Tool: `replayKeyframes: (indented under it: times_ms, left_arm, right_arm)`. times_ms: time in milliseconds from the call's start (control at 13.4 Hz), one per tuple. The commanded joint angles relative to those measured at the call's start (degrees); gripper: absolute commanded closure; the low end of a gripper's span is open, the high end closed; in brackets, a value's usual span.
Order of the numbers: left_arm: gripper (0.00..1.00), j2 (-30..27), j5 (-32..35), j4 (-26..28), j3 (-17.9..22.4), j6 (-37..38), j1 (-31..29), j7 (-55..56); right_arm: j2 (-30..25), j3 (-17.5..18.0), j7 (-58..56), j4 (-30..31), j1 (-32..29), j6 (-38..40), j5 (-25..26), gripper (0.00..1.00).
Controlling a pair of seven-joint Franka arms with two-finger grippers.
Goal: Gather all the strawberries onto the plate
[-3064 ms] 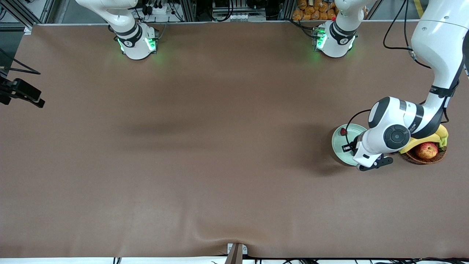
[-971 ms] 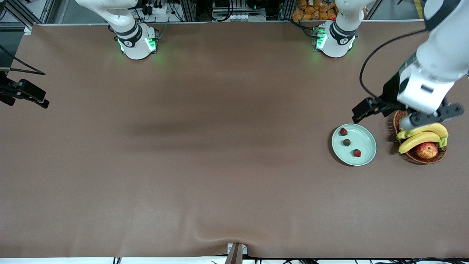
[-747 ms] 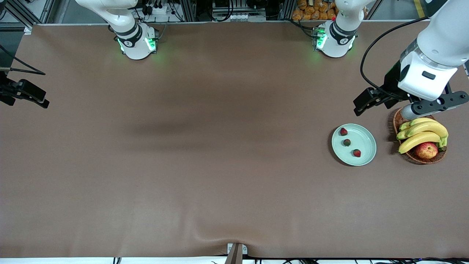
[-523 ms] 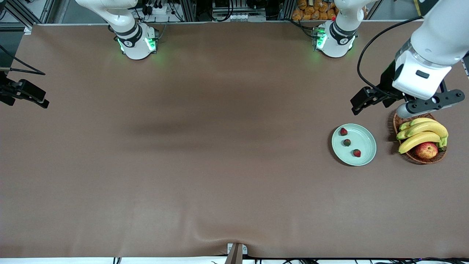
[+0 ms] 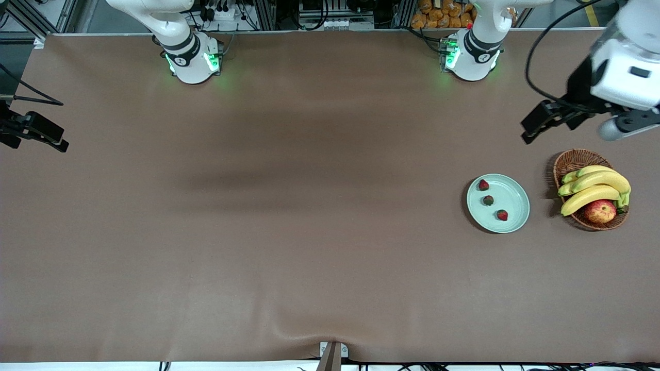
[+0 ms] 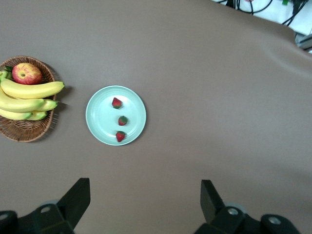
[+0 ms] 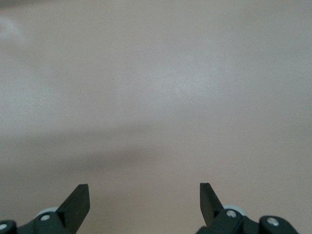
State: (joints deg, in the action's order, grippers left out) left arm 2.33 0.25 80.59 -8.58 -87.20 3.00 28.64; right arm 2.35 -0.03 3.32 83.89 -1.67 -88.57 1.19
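**Ana:** Strawberries (image 5: 488,200) first. Where do they sit?

**Ben:** All three lie on the pale mint plate (image 5: 515,198), at centre right of the front frame, in a loose line running from the rim toward the right arm's end down to the plate's middle. They are small and roundish, so no long axis matters. I see none loose on the brown tabletop (image 5: 289,232).

**Ana:** And the fingers relative to them?

**Ben:** The left gripper (image 5: 567,121) hangs in the upper right of the frame, over bare tabletop, well apart from the plate. In its wrist view the two fingers (image 6: 77,200) stand spread wide with nothing between them, and the plate shows between them, well off. The left arm is plainly the nearer one.

**Ana:** The right gripper (image 7: 144,202)?

**Ben:** That arm waits. Its fingers are spread too, empty, over plain tabletop.

**Ana:** So the coming move?

**Ben:** My judgement: nothing is left to gather. The wicker basket (image 5: 570,161) just beside the plate holds bananas (image 5: 593,188) and an apple (image 5: 600,211), not berries.

**Ana:** Any readable writing?

**Ben:** None that I can make out.
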Motion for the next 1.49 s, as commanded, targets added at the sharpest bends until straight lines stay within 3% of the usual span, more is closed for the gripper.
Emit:
replayKeyframes:
  times_ms: [0,299,1420]
  left_arm:
    - [0.0,-3.81,-2.62,4.65,5.31,0.19,0.86,-8.65]
    - [0.0,-4.7,-2.01,6.87,8.84,-0.96,2.0,-24.57]
    - [0.0,-3.74,-1.65,5.46,9.63,-0.96,2.09,-24.51]
  right_arm:
    - [0.02,0.2,-0.51,-0.21,-0.35,0.24,0.66,0.0]
    - [0.02,0.2,-0.51,-0.3,-0.35,0.15,0.66,0.0]
    - [0.02,0.29,-0.51,-0.3,-0.35,0.15,0.66,0.0]
